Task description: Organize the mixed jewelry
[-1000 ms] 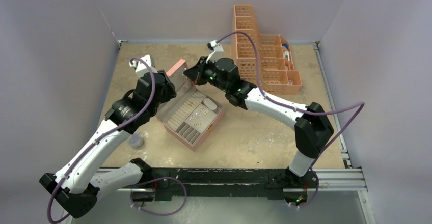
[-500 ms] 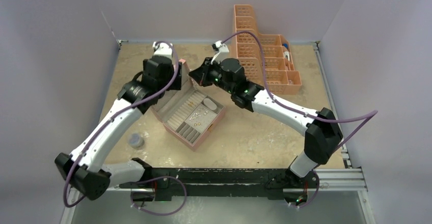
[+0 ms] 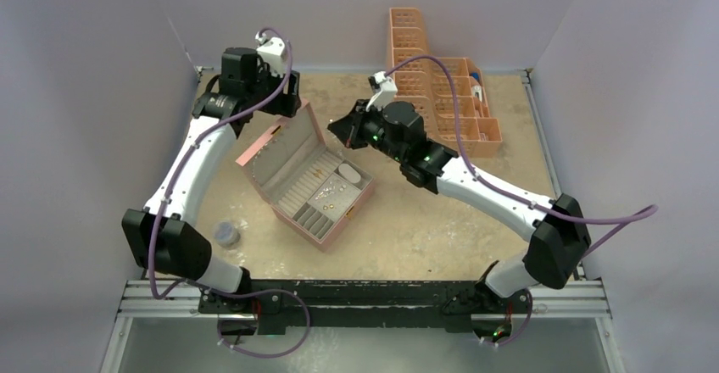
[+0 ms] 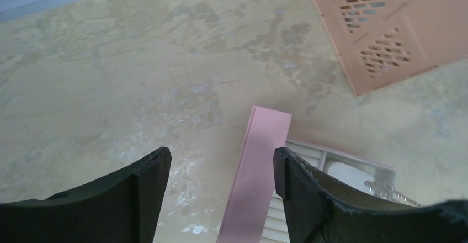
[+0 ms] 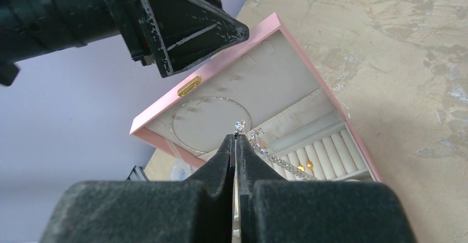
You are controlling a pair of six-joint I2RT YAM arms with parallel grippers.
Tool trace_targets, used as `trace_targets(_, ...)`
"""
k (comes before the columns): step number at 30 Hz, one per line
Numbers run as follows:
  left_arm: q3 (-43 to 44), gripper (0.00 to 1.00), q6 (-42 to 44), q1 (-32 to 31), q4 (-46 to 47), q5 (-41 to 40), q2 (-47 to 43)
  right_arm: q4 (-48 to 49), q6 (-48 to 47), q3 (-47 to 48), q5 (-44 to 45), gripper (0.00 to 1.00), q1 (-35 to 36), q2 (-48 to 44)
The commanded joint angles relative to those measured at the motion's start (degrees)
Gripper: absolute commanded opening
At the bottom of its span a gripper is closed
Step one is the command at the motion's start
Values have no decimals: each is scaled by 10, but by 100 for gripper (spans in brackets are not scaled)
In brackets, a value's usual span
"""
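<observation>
The pink box (image 3: 342, 217) lies open mid-table with its lid (image 3: 273, 146) leaning back to the left. Mixed jewelry (image 3: 327, 190), tiny silvery and gold pieces, lies in its cream trays. My left gripper (image 3: 287, 104) is open at the lid's far top edge. In the left wrist view the pink lid edge (image 4: 259, 171) stands between the fingers, close to the right finger (image 4: 298, 182), and the gripper (image 4: 221, 168) is not closed on it. My right gripper (image 5: 235, 138) is shut on a tiny sparkling silvery piece (image 5: 239, 126) above the box. A silvery chain (image 5: 276, 154) hangs from it, and gold pieces (image 5: 301, 168) lie below.
A grey round disc (image 3: 225, 235) lies near the left front. An orange lattice crate (image 3: 441, 102) stands at the back right; its corner shows in the left wrist view (image 4: 386, 38). Grey walls close in the left, back and right sides.
My left arm has swung from over the box to the back left, and the lid leans open as before. My right gripper has drawn back slightly to the right.
</observation>
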Motion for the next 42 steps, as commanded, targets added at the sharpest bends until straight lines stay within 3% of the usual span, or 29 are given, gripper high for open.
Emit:
trace_targets(1, 26, 68, 41, 27, -6, 189, 15, 9, 4, -2, 10, 0, -2, -32)
trace_targets(8, 17, 60, 58, 30, -18, 225, 39, 9, 10, -3, 1, 0, -2, -35)
trace_targets(17, 40, 17, 93, 31, -25, 265, 62, 6, 14, -5, 2, 0, -2, -38)
trace_targets(22, 50, 9, 147, 31, -24, 328, 62, 1, 23, -7, 8, 0, -3, -50)
trace_targets(30, 93, 4, 244, 31, -88, 490, 85, -13, 30, -1, 7, 0, -2, -56)
trace_targets(36, 102, 4, 273, 31, -113, 541, 105, -27, 34, 1, 3, 0, -3, -63)
trace_targets(39, 98, 10, 244, 31, -90, 530, 99, -33, 39, 1, 0, 0, -2, -66)
trace_targets(42, 91, 28, 202, 31, -55, 501, 80, -32, 43, -5, -3, 0, -2, -69)
